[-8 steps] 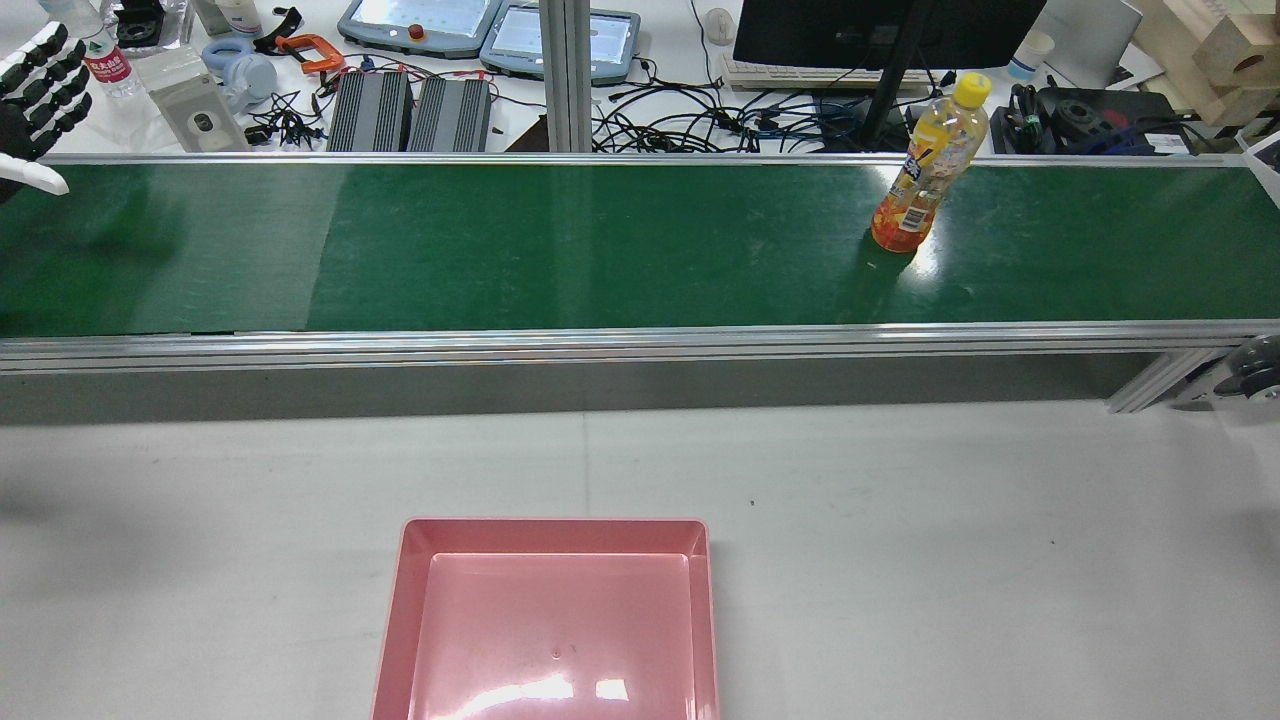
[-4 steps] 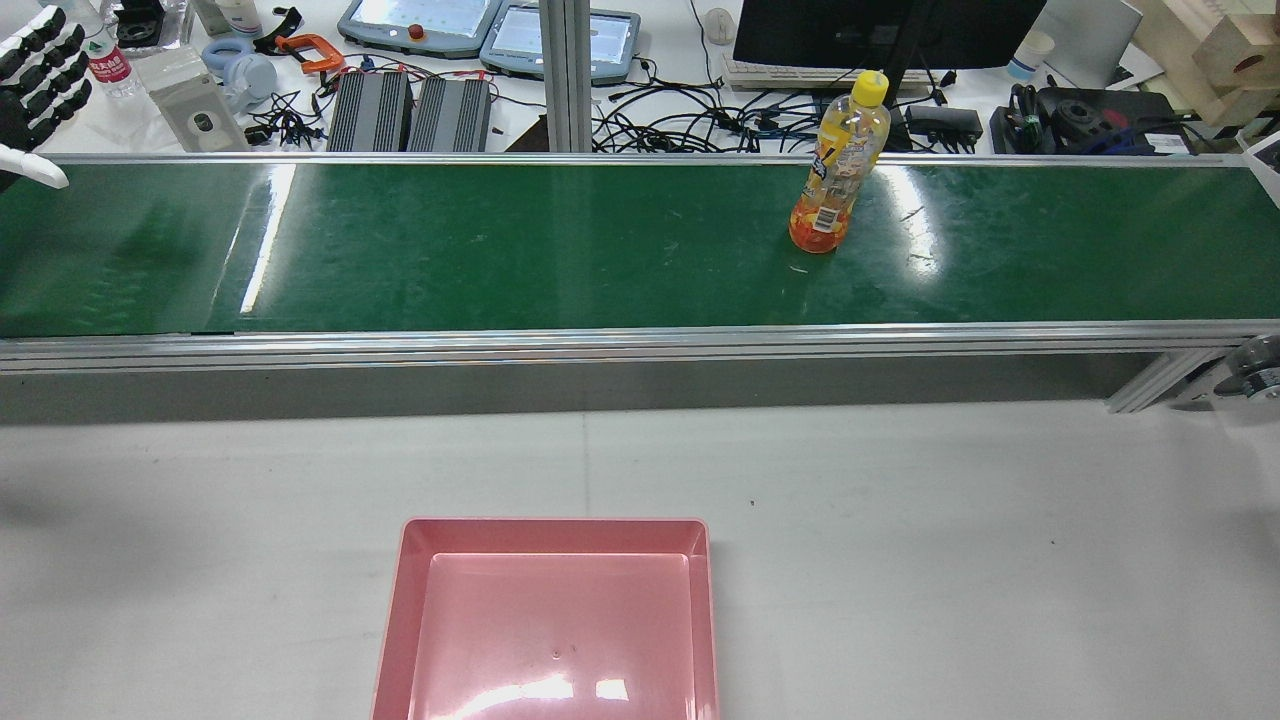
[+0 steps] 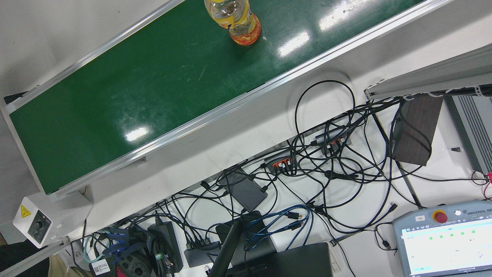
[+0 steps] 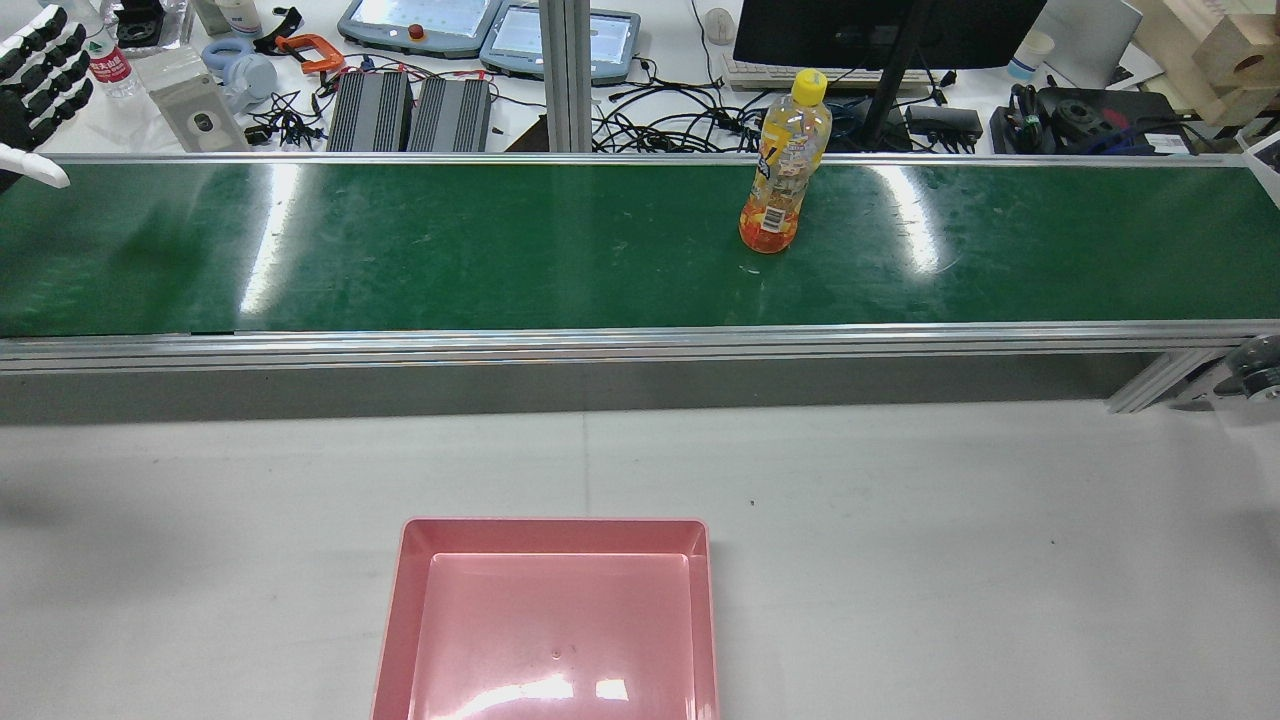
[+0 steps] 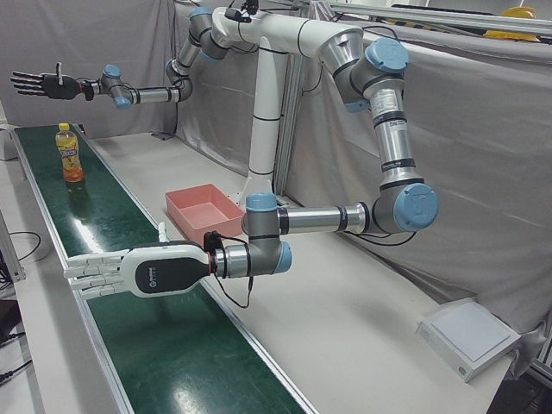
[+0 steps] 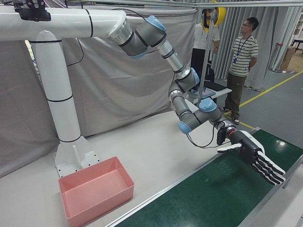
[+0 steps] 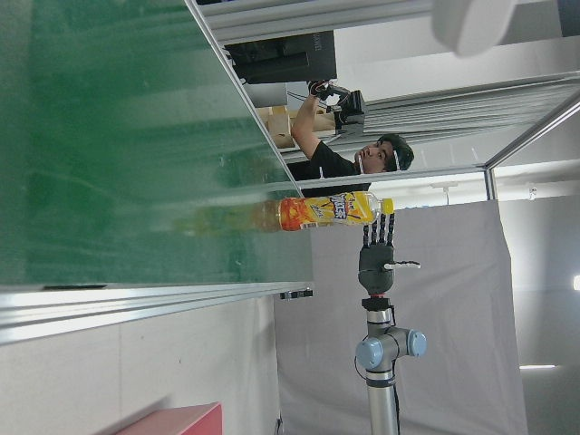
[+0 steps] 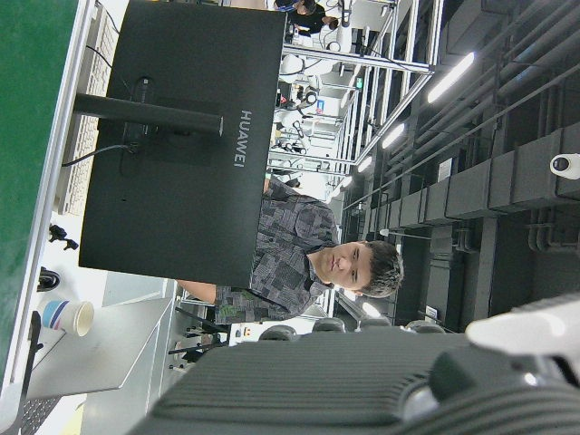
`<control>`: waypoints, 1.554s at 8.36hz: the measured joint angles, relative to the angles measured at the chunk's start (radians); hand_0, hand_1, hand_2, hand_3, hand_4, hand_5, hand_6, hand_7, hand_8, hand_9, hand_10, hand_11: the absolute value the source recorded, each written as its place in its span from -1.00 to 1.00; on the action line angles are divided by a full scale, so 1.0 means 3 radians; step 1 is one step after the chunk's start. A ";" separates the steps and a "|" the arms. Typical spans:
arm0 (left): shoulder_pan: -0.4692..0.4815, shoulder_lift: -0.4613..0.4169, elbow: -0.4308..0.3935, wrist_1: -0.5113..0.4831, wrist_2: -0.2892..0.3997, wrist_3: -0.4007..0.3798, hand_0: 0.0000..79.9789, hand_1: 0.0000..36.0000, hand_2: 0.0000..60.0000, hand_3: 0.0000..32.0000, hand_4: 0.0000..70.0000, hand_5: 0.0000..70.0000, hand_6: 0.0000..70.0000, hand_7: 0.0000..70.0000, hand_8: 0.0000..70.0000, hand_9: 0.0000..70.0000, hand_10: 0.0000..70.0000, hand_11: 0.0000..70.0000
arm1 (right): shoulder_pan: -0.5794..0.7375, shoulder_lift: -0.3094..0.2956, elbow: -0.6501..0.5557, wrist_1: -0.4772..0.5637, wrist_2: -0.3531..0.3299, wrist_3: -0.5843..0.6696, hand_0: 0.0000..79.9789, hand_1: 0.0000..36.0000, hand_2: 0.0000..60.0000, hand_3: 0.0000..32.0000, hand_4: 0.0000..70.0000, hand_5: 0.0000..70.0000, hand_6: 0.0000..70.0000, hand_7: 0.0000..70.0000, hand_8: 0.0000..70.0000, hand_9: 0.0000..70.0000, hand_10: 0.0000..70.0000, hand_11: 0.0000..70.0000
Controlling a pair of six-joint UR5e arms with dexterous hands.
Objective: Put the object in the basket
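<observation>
An orange-drink bottle (image 4: 783, 170) with a yellow cap stands upright on the green conveyor belt (image 4: 500, 250), right of its middle. It also shows in the front view (image 3: 234, 21), the left-front view (image 5: 71, 153) and the left hand view (image 7: 326, 211). The pink basket (image 4: 555, 524) sits empty on the white table on the near side of the belt. My left hand (image 4: 35, 90) is open and empty over the belt's left end, far from the bottle; it also shows in the left-front view (image 5: 129, 272). My right hand (image 6: 253, 156) is open and empty over the other end.
Beyond the belt is a desk with cables, two teach pendants (image 4: 490, 30), a monitor (image 4: 880, 30) and a water bottle (image 4: 105, 55). The white table (image 4: 900, 550) lies between belt and basket. Two people (image 6: 241, 61) stand beyond the station's end.
The bottle has travelled left along the belt, toward my left hand, staying upright. My left hand has barely moved.
</observation>
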 measured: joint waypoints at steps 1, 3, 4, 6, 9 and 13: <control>0.0000 0.0000 -0.0002 0.0000 0.0000 0.0000 0.75 -0.25 -1.00 -1.00 -1.00 -0.98 -1.00 -1.00 -1.00 -1.00 -1.00 -1.00 | 0.0000 0.0000 0.0000 0.0000 0.0000 0.0001 -1.00 -1.00 -1.00 -1.00 -1.00 -1.00 -1.00 -1.00 -1.00 -1.00 -1.00 -1.00; 0.0007 0.0000 0.0000 0.0001 -0.0002 0.0008 0.69 -0.28 -1.00 -1.00 -1.00 -1.00 -1.00 -1.00 -1.00 -1.00 -1.00 -1.00 | 0.0000 0.0000 0.0000 -0.0002 0.0000 0.0001 -1.00 -1.00 -1.00 -1.00 -1.00 -1.00 -1.00 -1.00 -1.00 -1.00 -1.00 -1.00; 0.0008 -0.0002 0.0000 0.0001 -0.0004 0.0014 0.72 -0.26 -1.00 -1.00 -1.00 -1.00 -1.00 -1.00 -1.00 -1.00 -1.00 -1.00 | 0.0000 0.0000 0.0000 -0.0002 0.0000 0.0002 -1.00 -1.00 -1.00 -1.00 -1.00 -1.00 -1.00 -1.00 -1.00 -1.00 -1.00 -1.00; 0.0013 -0.0004 0.0000 0.0018 -0.0007 0.0037 0.74 -0.25 -1.00 -1.00 -1.00 -1.00 -1.00 -1.00 -1.00 -1.00 -1.00 -1.00 | 0.0000 0.0000 0.0000 -0.0004 0.0000 0.0001 -1.00 -1.00 -1.00 -1.00 -1.00 -1.00 -1.00 -1.00 -1.00 -1.00 -1.00 -1.00; 0.0079 -0.0021 -0.0003 0.0060 -0.0042 0.0132 0.51 -0.42 -1.00 -1.00 -1.00 -0.95 -1.00 -1.00 -1.00 -1.00 -1.00 -1.00 | 0.0000 0.0000 0.0000 -0.0001 0.0000 0.0000 -1.00 -1.00 -1.00 -1.00 -1.00 -1.00 -1.00 -1.00 -1.00 -1.00 -1.00 -1.00; 0.0204 -0.0045 -0.0001 0.0092 -0.0135 0.0203 0.43 -0.53 -1.00 -1.00 -1.00 -0.91 -1.00 -1.00 -1.00 -1.00 -1.00 -1.00 | 0.0000 0.0000 0.0000 0.0000 0.0000 0.0003 -1.00 -1.00 -1.00 -1.00 -1.00 -1.00 -1.00 -1.00 -1.00 -1.00 -1.00 -1.00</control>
